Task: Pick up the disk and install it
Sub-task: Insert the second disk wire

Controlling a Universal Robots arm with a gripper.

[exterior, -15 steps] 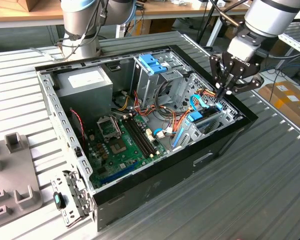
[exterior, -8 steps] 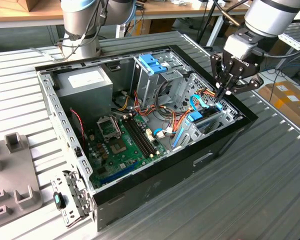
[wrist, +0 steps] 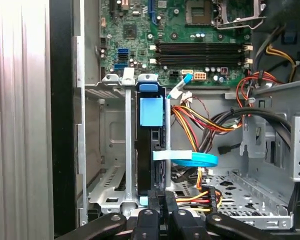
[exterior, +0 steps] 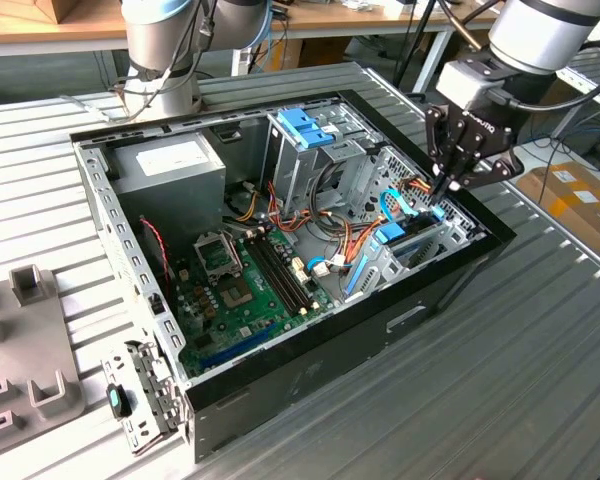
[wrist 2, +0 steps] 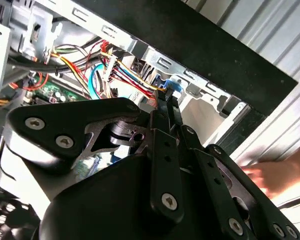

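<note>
The disk (wrist: 151, 111) stands on edge in a slot of the metal drive bay (wrist: 107, 150), its light-blue rail facing out and its dark body running down the slot. In the exterior view the disk (exterior: 395, 236) sits in the bay at the case's right end. My gripper (exterior: 443, 187) hangs right over that bay. Its black fingers are nearly closed with a small gap, and their tips are at the disk's near end in both wrist views (wrist: 162, 197) (wrist 2: 168, 97). Whether they touch it I cannot tell.
The open computer case (exterior: 310, 375) lies on a ribbed metal table. Inside are a grey power supply (exterior: 170, 170), a green motherboard (exterior: 245, 285), an upper cage with blue latches (exterior: 305, 125) and coloured cable bundles (wrist: 200, 120). A person's hand (wrist 2: 270, 175) rests on the table beside the case.
</note>
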